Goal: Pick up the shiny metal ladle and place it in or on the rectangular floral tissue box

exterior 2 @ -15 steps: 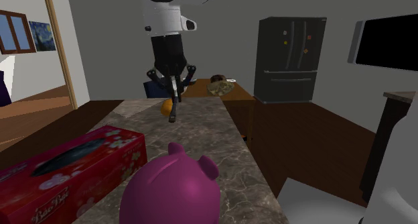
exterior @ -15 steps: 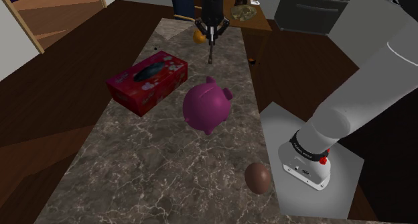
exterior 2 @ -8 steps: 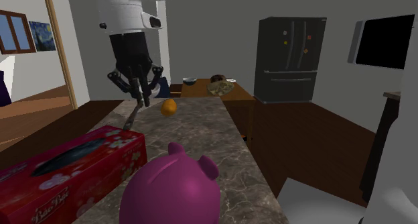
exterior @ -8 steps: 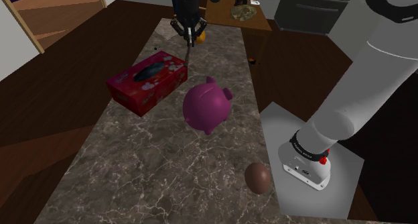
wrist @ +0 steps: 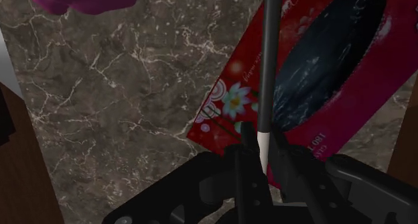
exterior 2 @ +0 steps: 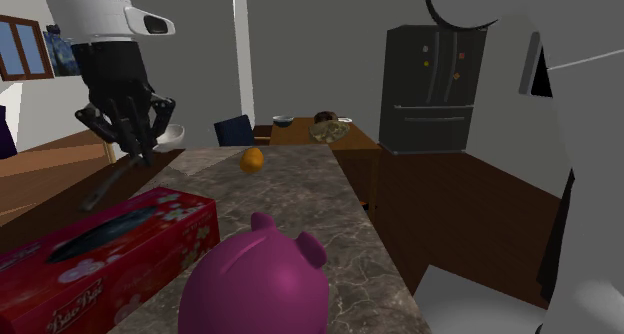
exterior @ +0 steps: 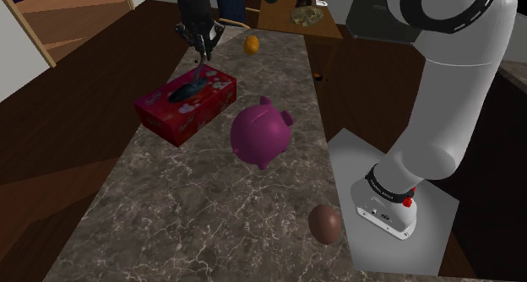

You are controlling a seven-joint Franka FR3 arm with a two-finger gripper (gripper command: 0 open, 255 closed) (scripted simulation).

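Observation:
My gripper (exterior: 198, 51) is shut on the ladle (exterior: 194, 72), whose dark handle hangs down over the far end of the red floral tissue box (exterior: 186, 103). In the second exterior view the gripper (exterior 2: 138, 152) hangs above the box (exterior 2: 100, 262); the ladle's handle (exterior 2: 105, 187) slants down toward the box's dark top slot and its pale bowl (exterior 2: 171, 132) pokes out beside the fingers. In the wrist view the fingers (wrist: 288, 163) clasp the ladle's pale end, and the handle (wrist: 269, 62) runs out across the box (wrist: 234, 102) beside its oval opening.
A magenta piggy bank (exterior: 262, 135) stands beside the box on the marble table (exterior: 203, 213). An orange (exterior: 251, 44) lies at the table's far end, and a brown egg-shaped thing (exterior: 325, 224) near the stand (exterior: 422, 238). A small wooden table (exterior: 300, 18) and a dark fridge (exterior 2: 432, 90) stand beyond.
The gripper has carried the ladle toward the shoulder view's left, from near the orange at the table's far end to over the tissue box. The grip stays shut.

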